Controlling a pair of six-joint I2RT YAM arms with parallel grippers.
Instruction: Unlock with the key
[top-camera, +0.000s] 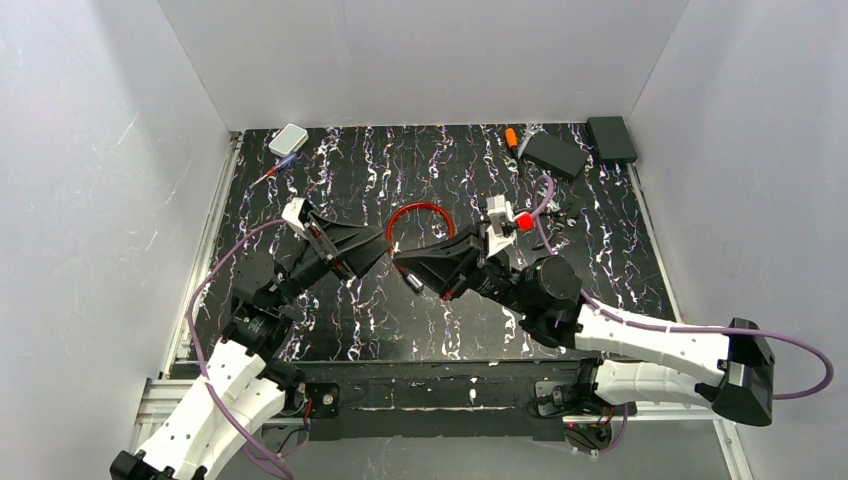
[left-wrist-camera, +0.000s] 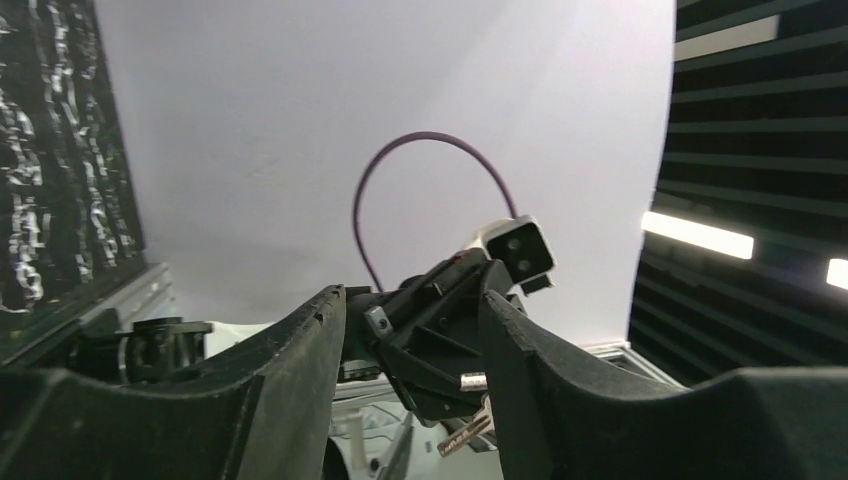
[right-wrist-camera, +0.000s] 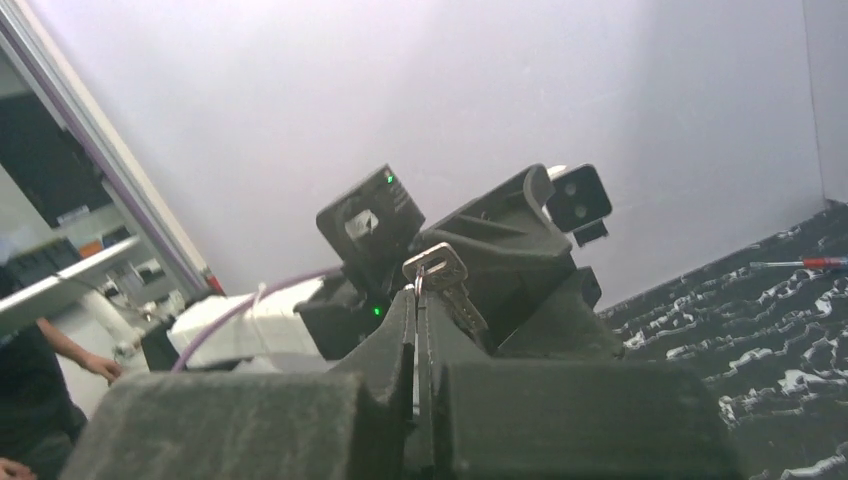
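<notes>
My right gripper is shut on the ring of a silver key. The key sticks up past the fingertips in the right wrist view, where the gripper has its jaws pressed together. In the left wrist view the key hangs below the right gripper. My left gripper is open and empty, its tips facing the right gripper's tips and almost meeting them above the table; the gap shows in its own view. A red cable loop lies on the mat behind both grippers. I cannot tell where the lock body is.
A white box and a screwdriver lie at the back left. An orange-tipped tool and two black boxes lie at the back right. A small red object sits by the right wrist. White walls close in three sides.
</notes>
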